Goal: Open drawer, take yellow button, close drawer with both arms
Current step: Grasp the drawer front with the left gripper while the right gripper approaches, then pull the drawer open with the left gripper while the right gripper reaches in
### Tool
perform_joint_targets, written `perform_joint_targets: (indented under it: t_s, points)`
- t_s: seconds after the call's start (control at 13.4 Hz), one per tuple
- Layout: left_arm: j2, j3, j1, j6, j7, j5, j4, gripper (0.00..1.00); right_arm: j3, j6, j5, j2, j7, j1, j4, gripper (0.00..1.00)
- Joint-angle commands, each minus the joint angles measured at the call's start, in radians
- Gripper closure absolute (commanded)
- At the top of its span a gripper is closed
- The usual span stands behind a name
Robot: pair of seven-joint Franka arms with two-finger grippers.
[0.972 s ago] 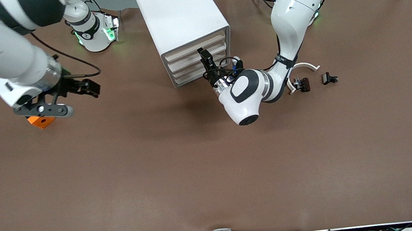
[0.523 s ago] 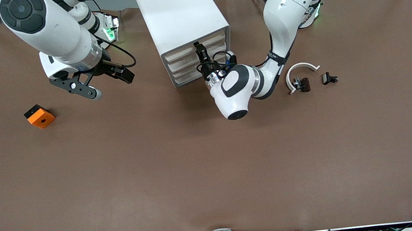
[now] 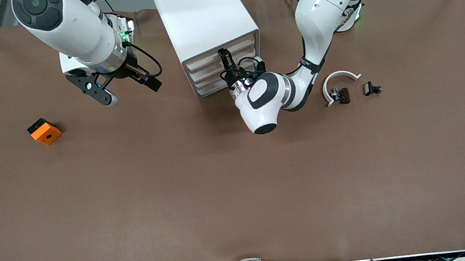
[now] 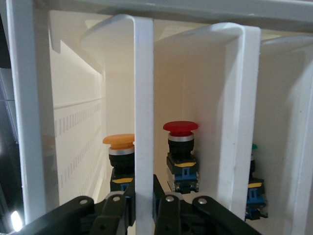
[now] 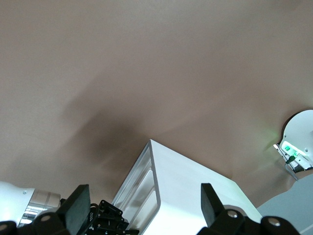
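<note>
White cabinet (image 3: 199, 17); cream drawer (image 3: 220, 49) front; orange-yellow button (image 4: 119, 140) cap; brown table (image 3: 238, 182).

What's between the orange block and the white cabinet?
In the front view, bare table lies between the block and the cabinet; the right gripper hangs open above that stretch.

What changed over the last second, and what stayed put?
The right claw moved away from the orange block and swung toward the cabinet, open and empty. The left claw crept slightly toward the cabinet's drawer fronts, its fingers now straddling a front lip of the top drawer. The block, white ring, black clips and closed drawers stayed put.
</note>
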Motion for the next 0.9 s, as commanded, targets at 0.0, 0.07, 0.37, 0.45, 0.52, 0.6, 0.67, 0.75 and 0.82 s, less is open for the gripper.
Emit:
perform_joint_targets:
  t_s: [0.0, 0.07, 0.37, 0.45, 0.52, 0.6, 0.67, 0.75, 0.82]
  points:
    - [0.02, 0.017, 0.024, -0.004, -0.011, -0.007, 0.019, 1.0, -0.006, -0.003, 0.013, 0.03, 0.016, 0.006, 0.024, 0.0]
    - [0.02, 0.015, 0.04, -0.004, -0.009, -0.007, 0.019, 1.0, -0.005, 0.003, 0.016, 0.039, 0.016, 0.007, 0.025, 0.0]
    - [0.021, 0.015, 0.11, 0.004, -0.008, -0.008, 0.025, 1.0, -0.006, 0.028, 0.013, 0.049, 0.024, 0.038, 0.025, 0.0]
    - [0.023, 0.015, 0.133, 0.006, -0.008, -0.008, 0.039, 1.0, -0.006, 0.039, 0.013, 0.05, 0.057, 0.05, 0.025, 0.0]
    - [0.035, 0.015, 0.159, 0.006, -0.009, -0.008, 0.054, 1.0, -0.006, 0.052, 0.013, 0.055, 0.102, 0.069, 0.025, 0.0]
    - [0.04, 0.015, 0.175, 0.006, -0.009, -0.01, 0.06, 1.0, -0.006, 0.065, 0.011, 0.059, 0.152, 0.093, 0.024, 0.0]
    - [0.04, 0.015, 0.193, 0.01, -0.009, -0.014, 0.066, 1.0, -0.006, 0.082, 0.01, 0.067, 0.207, 0.118, 0.024, 0.0]
    - [0.044, 0.015, 0.21, 0.019, -0.008, -0.023, 0.072, 1.0, -0.006, 0.1, 0.008, 0.075, 0.278, 0.145, 0.024, 0.0]
    - [0.048, 0.015, 0.225, 0.035, -0.008, -0.025, 0.076, 1.0, -0.006, 0.118, 0.008, 0.085, 0.348, 0.173, 0.024, 0.0]
